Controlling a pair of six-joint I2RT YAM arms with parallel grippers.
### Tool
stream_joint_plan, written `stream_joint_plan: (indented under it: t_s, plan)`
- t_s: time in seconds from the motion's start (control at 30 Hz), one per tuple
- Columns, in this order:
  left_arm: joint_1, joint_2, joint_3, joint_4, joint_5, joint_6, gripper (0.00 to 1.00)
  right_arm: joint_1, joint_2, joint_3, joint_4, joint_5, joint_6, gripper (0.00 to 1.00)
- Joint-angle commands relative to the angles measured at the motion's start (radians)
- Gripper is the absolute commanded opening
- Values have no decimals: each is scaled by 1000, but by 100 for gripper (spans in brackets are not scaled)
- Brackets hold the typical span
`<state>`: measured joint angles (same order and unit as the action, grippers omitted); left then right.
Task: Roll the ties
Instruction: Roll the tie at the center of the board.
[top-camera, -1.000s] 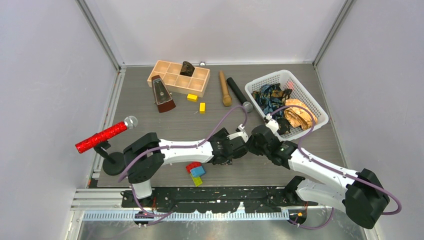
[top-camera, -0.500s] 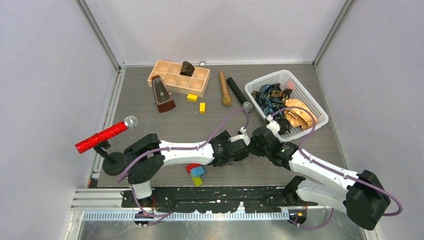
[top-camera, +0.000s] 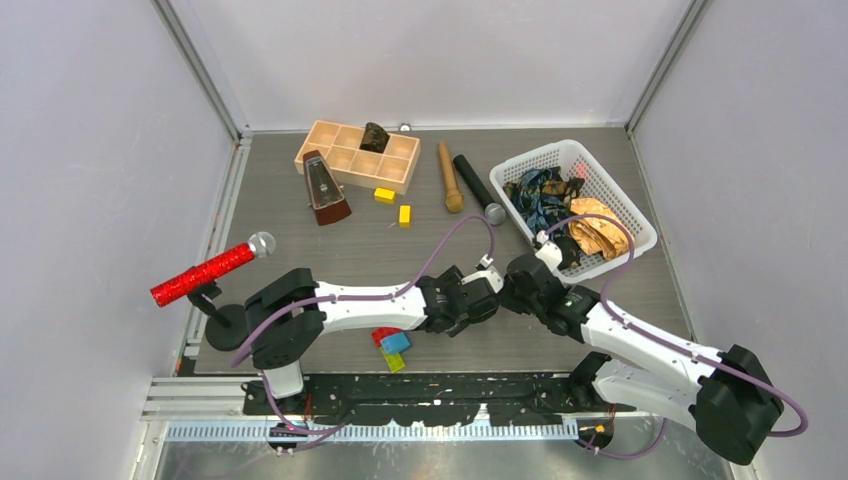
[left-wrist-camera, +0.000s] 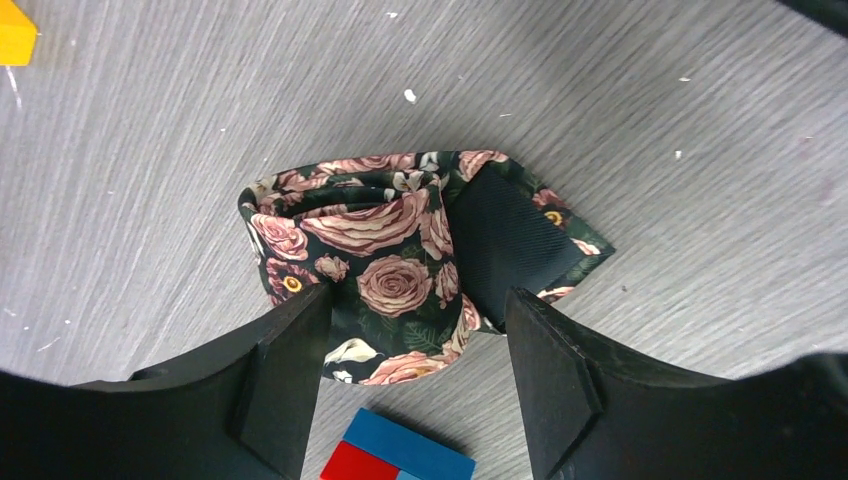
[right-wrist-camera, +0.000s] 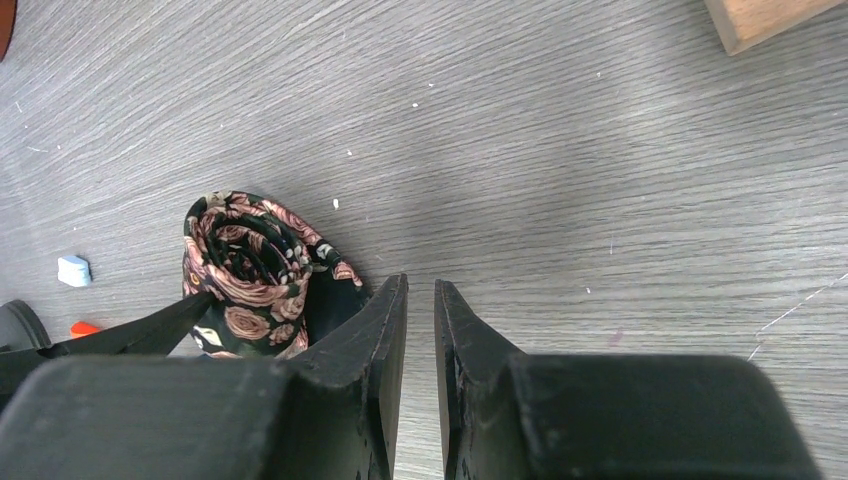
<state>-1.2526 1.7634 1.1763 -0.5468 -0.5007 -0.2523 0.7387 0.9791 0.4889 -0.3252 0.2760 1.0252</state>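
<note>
A black tie with pink roses (left-wrist-camera: 390, 260) stands rolled up on the grey table, its dark pointed tail folded against the right side. My left gripper (left-wrist-camera: 418, 300) is open and straddles the roll, with its left finger (left-wrist-camera: 290, 340) against the fabric. In the right wrist view the roll (right-wrist-camera: 250, 265) shows its spiral end just left of my right gripper (right-wrist-camera: 420, 283), whose jaws stand nearly together with nothing between them. From above, the left gripper (top-camera: 487, 296) and the right gripper (top-camera: 510, 285) meet over the roll and hide it. A blue-teal tie (top-camera: 540, 195) and a golden-orange tie (top-camera: 597, 230) lie crumpled in the white basket (top-camera: 600, 160).
Red and blue bricks (top-camera: 392, 345) lie just near of the left gripper. A red glittery microphone (top-camera: 205, 272) sits on a stand at the left. At the back are a metronome (top-camera: 323, 188), a wooden tray (top-camera: 345, 150), a wooden pin (top-camera: 449, 177), a black microphone (top-camera: 475, 185) and yellow blocks (top-camera: 384, 195).
The left gripper has edged a little to the right, closer to the right gripper. Neither gripper's opening has changed.
</note>
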Motion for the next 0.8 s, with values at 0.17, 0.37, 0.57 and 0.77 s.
stream_joint_plan:
  t_s: [0.17, 0.37, 0.57, 0.77]
  plan:
    - [-8, -34, -15, 42, 111, -48, 63, 4, -42, -12, -9, 43, 20, 23]
    - [-7, -26, -16, 49, 109, -53, 62, 3, -42, -11, -8, 43, 18, 23]
    - [-2, -61, -11, 51, 68, -47, 63, 4, -53, -3, -12, 54, 18, 23]
    - [10, -115, -22, 77, 54, -42, 65, 4, -85, 0, -17, 80, 27, 24]
